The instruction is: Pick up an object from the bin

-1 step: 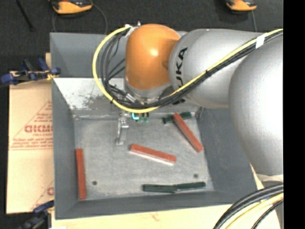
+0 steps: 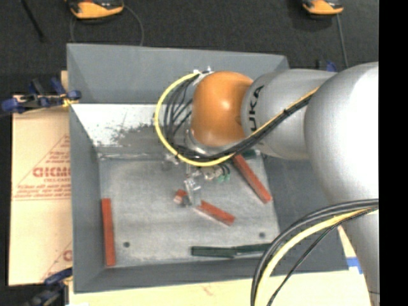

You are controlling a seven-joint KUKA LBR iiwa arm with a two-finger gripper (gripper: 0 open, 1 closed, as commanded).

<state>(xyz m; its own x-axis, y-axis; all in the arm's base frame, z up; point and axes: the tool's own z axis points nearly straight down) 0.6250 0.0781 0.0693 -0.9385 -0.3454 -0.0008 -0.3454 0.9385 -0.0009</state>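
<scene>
Silver arm (image 2: 306,120) w/ hand (image 2: 191,190), grip unclear, over scuffed grey bin (image 2: 140,196) bottom nr red stick (image 2: 217,213); dark floor (image 2: 191,11) beyond.

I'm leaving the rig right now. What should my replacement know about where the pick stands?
Gripper: low over the middle of the bin, right over the left part of the short red stick; no hold visible.
Things: long red stick slanted to the right, partly under the arm; left-wall red stick; dark green stick along the near wall.
Done: nothing lifted; all four lie on the floor.
Left: grasp one and lift it out.
</scene>
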